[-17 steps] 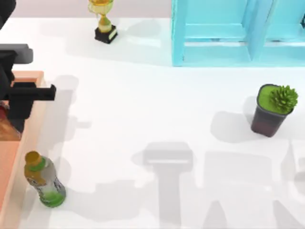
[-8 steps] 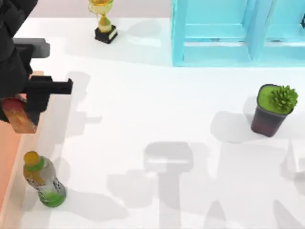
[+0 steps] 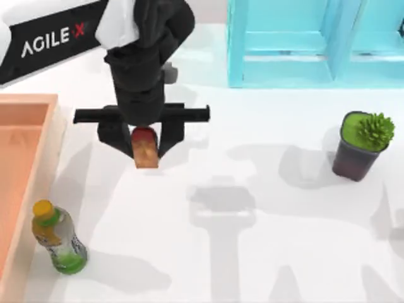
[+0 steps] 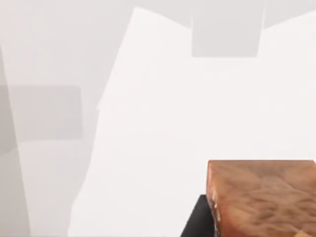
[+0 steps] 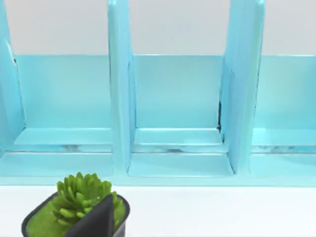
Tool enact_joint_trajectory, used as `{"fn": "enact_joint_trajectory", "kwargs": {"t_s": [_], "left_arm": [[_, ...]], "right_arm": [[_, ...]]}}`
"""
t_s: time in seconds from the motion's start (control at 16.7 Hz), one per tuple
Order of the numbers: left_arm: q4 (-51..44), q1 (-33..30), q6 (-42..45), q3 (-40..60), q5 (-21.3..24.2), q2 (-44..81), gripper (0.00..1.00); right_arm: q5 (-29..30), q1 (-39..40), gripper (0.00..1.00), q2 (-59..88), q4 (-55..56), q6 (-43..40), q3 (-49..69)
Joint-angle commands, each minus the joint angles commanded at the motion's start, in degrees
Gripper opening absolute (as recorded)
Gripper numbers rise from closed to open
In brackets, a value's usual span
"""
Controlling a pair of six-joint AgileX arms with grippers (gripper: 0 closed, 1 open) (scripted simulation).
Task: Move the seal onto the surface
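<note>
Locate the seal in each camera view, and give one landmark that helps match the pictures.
Top view: the seal hangs upright between the left end effector's fingers, above the white surface, right of the tray.
Left wrist view: its orange-tan body sits in the picture's lower right corner.
Right wrist view: not in it.
Shared landmark: the white surface.

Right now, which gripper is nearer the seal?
Left. The left gripper is shut on the seal, above the surface. The right gripper is by the potted plant.
</note>
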Motion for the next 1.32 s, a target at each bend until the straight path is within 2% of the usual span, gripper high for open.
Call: {"fn": "enact_joint_trajectory", "kwargs": {"t_s": [0.24, 0.54, 0.96, 1.2, 1.32], "left_arm": [[3.2, -5.3, -4.5, 4.5, 0.0, 6.7, 0.0], [3.3, -5.3, -4.5, 4.3, 0.0, 6.9, 0.0], [11.8, -5.4, -4.5, -1.4, 0.0, 9.4, 0.0], [12.1, -5.4, -4.5, -1.6, 0.0, 9.5, 0.0], [12.1, -5.4, -4.5, -1.6, 0.0, 9.5, 0.15]], "right_arm": [[0.0, 0.0, 1.0, 0.0, 0.0, 0.0, 0.0], [0.0, 0.0, 1.0, 0.0, 0.0, 0.0, 0.0], [0.0, 0.0, 1.0, 0.0, 0.0, 0.0, 0.0], [0.0, 0.0, 1.0, 0.0, 0.0, 0.0, 0.0], [0.0, 0.0, 1.0, 0.0, 0.0, 0.0, 0.0]]}}
